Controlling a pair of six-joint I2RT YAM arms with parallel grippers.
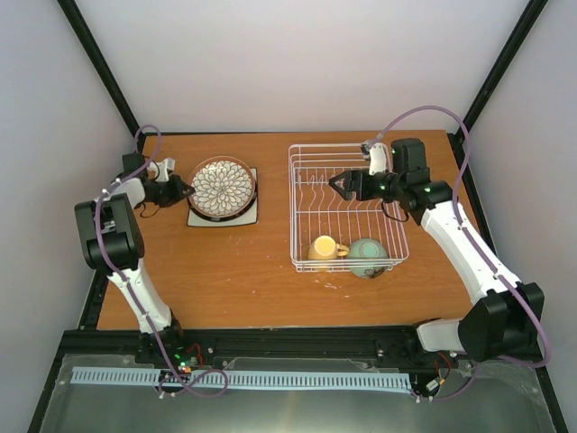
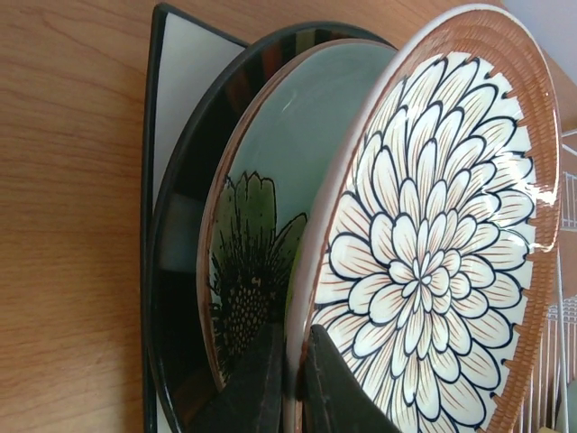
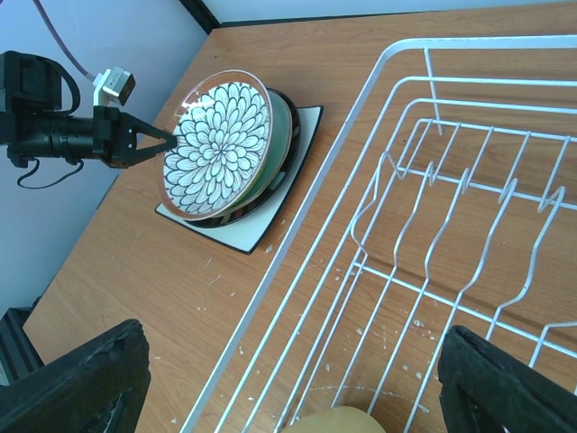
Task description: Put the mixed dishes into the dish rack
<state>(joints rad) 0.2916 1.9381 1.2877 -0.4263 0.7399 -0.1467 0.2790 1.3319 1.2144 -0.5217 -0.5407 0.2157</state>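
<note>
Left gripper (image 2: 293, 365) clamps petal-patterned plate (image 2: 433, 253) rim; plate apparently tilted up.

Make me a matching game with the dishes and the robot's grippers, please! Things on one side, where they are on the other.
Things:
1. yellow mug
2. petal-patterned plate
3. square white plate
4. right gripper

Places or states:
A. lowest dish, flat on the table
B. open, above the dish rack
C. in the dish rack, beside the mint-green bowl
D. tilted up, rim pinched by the left gripper

Pairs: 1-C, 2-D, 3-A, 4-B
</note>
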